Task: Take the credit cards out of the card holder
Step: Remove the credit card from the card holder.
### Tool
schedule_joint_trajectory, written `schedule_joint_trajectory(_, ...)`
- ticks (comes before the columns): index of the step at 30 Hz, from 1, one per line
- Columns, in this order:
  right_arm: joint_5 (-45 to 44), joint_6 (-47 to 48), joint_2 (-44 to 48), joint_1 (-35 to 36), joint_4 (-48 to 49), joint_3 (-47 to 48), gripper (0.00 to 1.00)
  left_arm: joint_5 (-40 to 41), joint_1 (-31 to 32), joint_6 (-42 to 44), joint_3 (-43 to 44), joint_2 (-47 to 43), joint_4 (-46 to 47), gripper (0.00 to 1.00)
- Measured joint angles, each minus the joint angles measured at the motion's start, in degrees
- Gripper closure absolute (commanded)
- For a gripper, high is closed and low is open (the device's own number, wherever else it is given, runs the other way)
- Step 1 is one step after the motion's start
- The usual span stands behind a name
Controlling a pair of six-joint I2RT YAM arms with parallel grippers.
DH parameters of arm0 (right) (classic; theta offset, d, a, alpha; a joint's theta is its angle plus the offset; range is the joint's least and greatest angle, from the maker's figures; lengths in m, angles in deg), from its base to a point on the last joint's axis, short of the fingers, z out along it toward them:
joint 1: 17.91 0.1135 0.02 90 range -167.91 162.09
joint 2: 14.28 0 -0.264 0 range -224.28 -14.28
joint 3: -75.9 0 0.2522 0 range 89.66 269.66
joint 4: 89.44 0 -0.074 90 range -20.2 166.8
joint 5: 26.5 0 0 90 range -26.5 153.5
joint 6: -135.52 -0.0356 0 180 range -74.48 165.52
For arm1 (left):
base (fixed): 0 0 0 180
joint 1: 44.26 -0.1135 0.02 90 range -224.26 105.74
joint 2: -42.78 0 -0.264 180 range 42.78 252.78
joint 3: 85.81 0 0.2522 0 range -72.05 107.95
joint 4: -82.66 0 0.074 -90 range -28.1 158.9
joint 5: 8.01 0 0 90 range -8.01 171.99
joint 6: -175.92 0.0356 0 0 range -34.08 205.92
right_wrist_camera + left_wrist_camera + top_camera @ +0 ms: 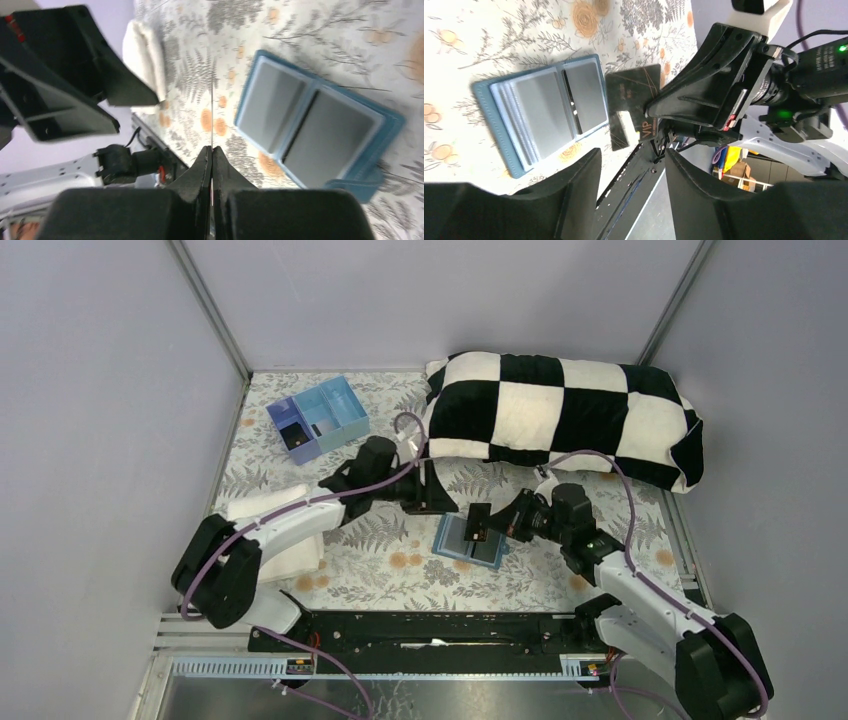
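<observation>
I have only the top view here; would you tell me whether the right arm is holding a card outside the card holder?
Observer: Yes. The left wrist view shows a black card with gold "VIP" lettering, beside the open card holder and outside its pockets.
Operator: Thank you. Are the right jaws closed on it?
Observer: In the right wrist view the right gripper is shut on it. The card shows edge-on as a thin line between the jaws.
Operator: And what about the left jaws?
Observer: The left gripper is open and holds nothing. Its own camera looks between its jaws at the card.
</observation>
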Motion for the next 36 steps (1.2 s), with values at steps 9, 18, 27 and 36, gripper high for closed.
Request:
schedule_joint_trajectory(9, 11.10, -7.28, -6.60, 0.00, 15.67, 0.13, 1.00, -6.84, -3.98, -1.92, -3.04, -2.54, 2.99, 0.37)
schedule_joint_trajectory(18, 14.53, -13.14, -10.64, -0.02, 27.43, 0.15, 1.00, -10.45, -3.98, -5.86, -4.79, -2.51, 8.26, 0.50)
schedule_joint_trajectory(27, 16.57, -16.76, -14.73, -0.04, 34.80, 0.15, 1.00, -10.56, -3.98, -9.88, -5.18, -0.72, 13.94, 0.88)
schedule_joint_trajectory(36, 16.46, -16.48, -15.74, -0.37, 33.31, 0.33, 0.06, -10.10, -4.44, -11.13, -5.14, -0.72, 15.08, 1.00)
